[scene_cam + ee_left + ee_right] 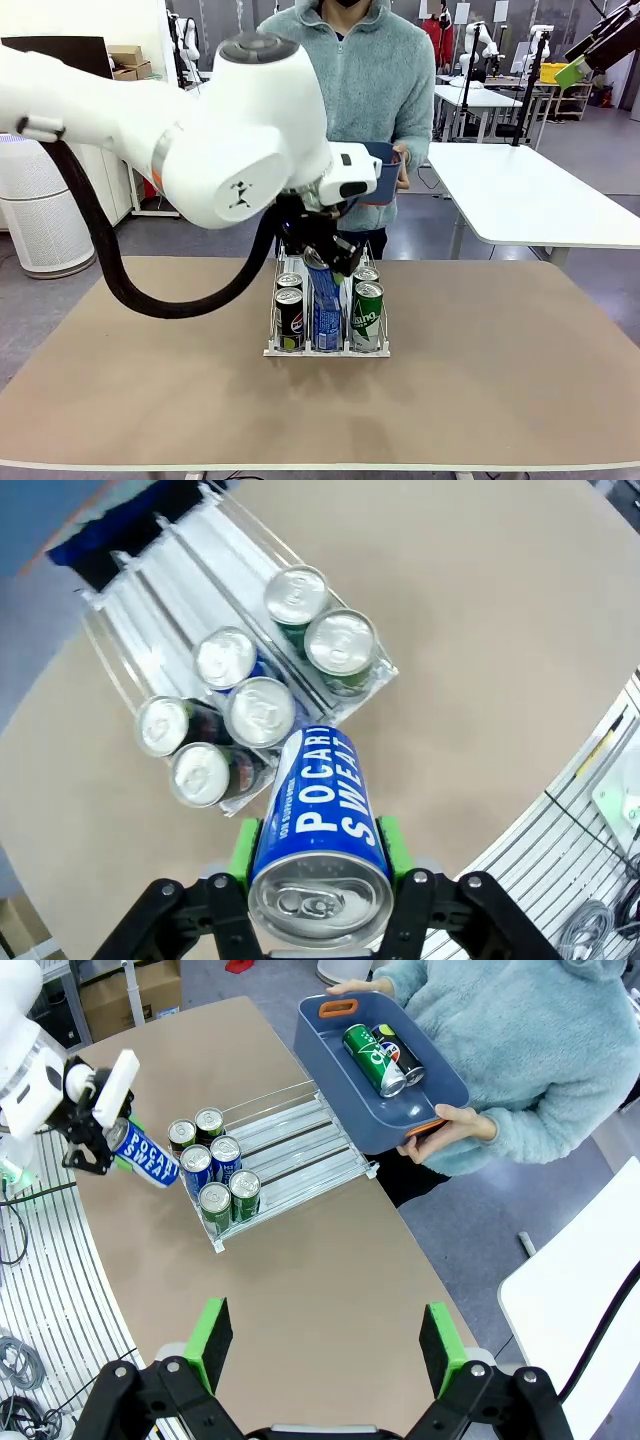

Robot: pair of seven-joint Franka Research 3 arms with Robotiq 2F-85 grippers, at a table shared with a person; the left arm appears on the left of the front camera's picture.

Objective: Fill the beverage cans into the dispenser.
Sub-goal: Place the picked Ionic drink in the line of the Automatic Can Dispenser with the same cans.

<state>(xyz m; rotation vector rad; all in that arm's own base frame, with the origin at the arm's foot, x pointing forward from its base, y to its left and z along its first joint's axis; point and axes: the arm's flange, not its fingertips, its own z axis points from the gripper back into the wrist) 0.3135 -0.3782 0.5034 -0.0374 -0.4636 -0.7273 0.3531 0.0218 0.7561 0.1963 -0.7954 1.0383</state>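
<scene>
My left gripper [320,865] is shut on a blue-and-white beverage can [320,825], its green pads on either side of the can's body. In the front view this gripper [325,262] holds the can tilted just above the middle lane of the white wire dispenser [273,322]. Several cans stand at the dispenser's near end: black [290,318], blue [327,322] and green [367,316], two per lane. My right gripper [325,1345] hovers open and empty high above the table, well away from the dispenser [300,1130].
A person at the far side holds a blue-grey bin [330,1050] with both hands. A green can [368,1052] and a black can [400,1055] lie in it. The dispenser's far halves of the lanes are bare. Brown tabletop [500,360] spreads around the rack.
</scene>
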